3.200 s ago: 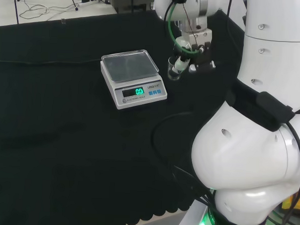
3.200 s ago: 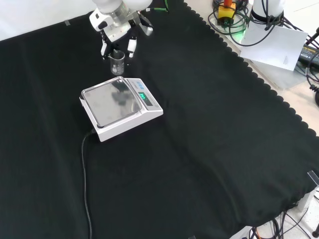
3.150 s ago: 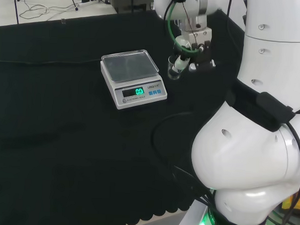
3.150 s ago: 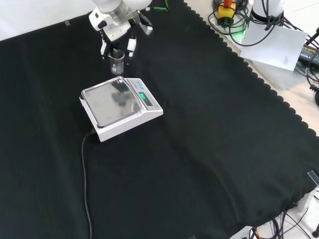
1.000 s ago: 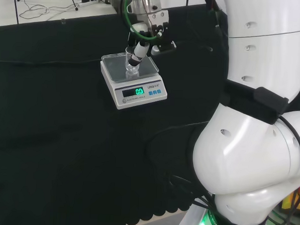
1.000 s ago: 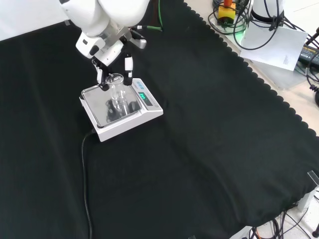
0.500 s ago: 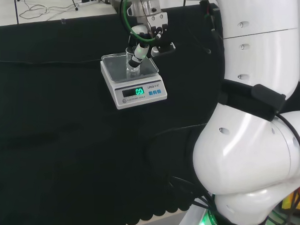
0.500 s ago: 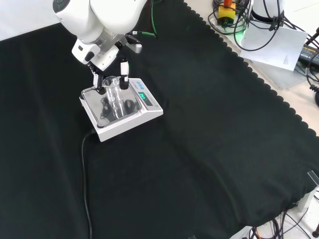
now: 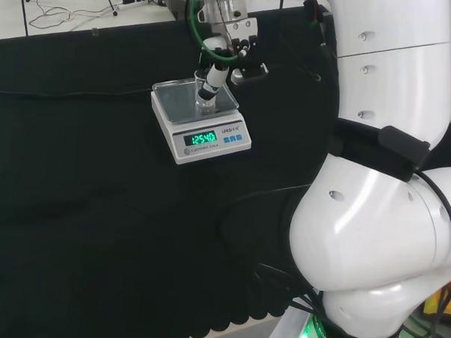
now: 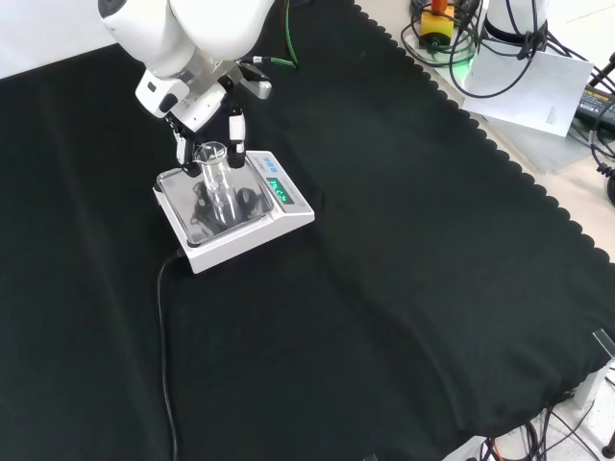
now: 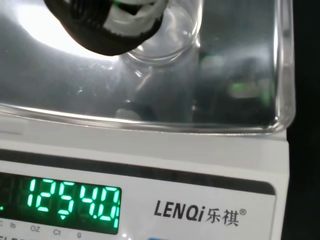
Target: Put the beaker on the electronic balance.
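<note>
The beaker point(image 10: 216, 179) is down on the electronic balance point(image 10: 231, 213), and the green display has jumped from zeros to a live reading, so the pan now carries weight. The hand point(image 10: 219, 117) stays clamped on the clear glass near its rim; letting go looks like what's left. A tall, smooth cylinder on a shiny steel pan, white casing beneath, matte black cloth over the counter point(image 10: 404, 269).

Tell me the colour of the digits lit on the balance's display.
Green, on a dark display; clearest in the wrist view.
</note>
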